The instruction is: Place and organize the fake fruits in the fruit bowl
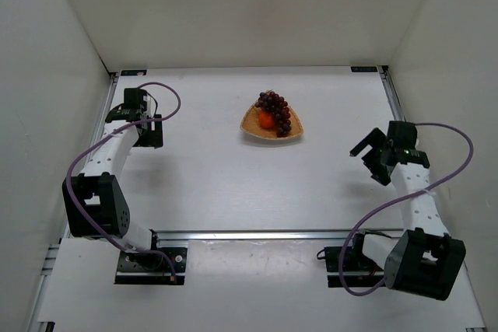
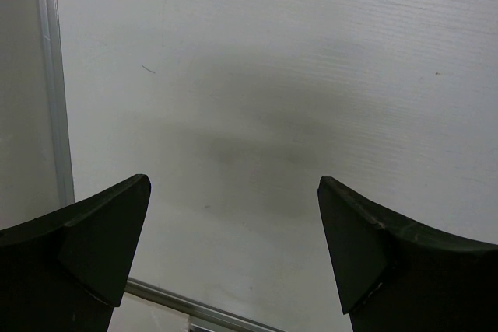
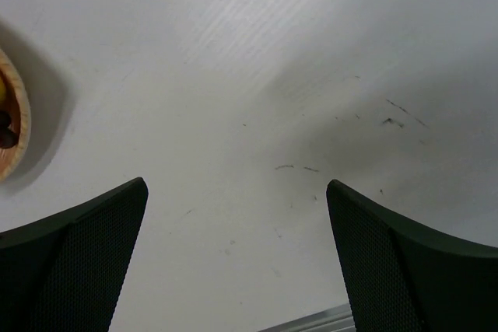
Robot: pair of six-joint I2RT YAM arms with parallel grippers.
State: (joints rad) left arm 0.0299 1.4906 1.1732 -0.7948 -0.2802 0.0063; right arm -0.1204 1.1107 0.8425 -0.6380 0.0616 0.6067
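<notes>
Bases: both arms (image 1: pixel 117 215) bolted at the near edge; a metal rail (image 1: pixel 257 233) runs between them; purple cables (image 1: pixel 436 184) loop off each arm
Left gripper (image 1: pixel 152 131): out at the far left of the table (image 1: pixel 202 184), well apart from the bowl; in its wrist view (image 2: pixel 233 192) the two dark fingers (image 2: pixel 93 246) stand wide apart with nothing between them; only bare white tabletop and a strip of rail (image 2: pixel 50 75) lie beneath
Right gripper (image 1: pixel 372 159): at the right of the table, pointed toward the middle, near the bowl but not touching it; jaws spread wide (image 3: pixel 237 192); nothing held; its fingers (image 3: pixel 78 254) frame scuffed white table
Bowl (image 1: pixel 246 124): tan wicker, on the table at centre, toward the far side; its rim (image 3: pixel 17 126) shows at the left edge of the right wrist view
Grapes (image 1: pixel 277 110): dark purple-red bunch lying in the bowl, draped from its far point down the right side
Orange (image 1: pixel 266 120): in the bowl, touching the grapes on their left
Yellow sliver (image 3: pixel 2 92): inside the bowl at the frame edge; too little shows to tell what it is
</notes>
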